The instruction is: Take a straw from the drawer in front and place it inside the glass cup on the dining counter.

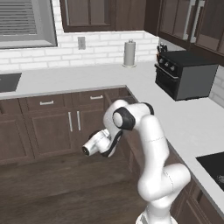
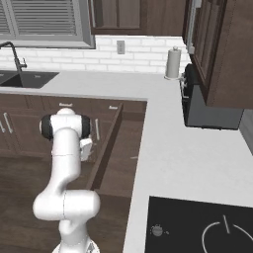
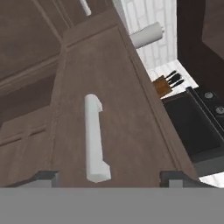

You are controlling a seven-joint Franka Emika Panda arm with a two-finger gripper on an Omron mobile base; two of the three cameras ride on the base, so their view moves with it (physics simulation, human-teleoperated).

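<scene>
We see the drawer (image 2: pixel 116 148) pulled out at the surface's corner. Our fingers (image 3: pixel 43 177) stand released, spread either side of its handle (image 3: pixel 94 138), tips at 6 o'clock, touching nothing we can tell.

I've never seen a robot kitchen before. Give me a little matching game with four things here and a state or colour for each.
Things:
1. drawer
2. paper towel roll
3. countertop oven
4. hand

Descriptions:
A. pale, standing upright
B. open, fingers spread wide
C. dark brown wood, pulled out
D. black, boxy, with knobs

Pairs: 1-C, 2-A, 3-D, 4-B
</scene>
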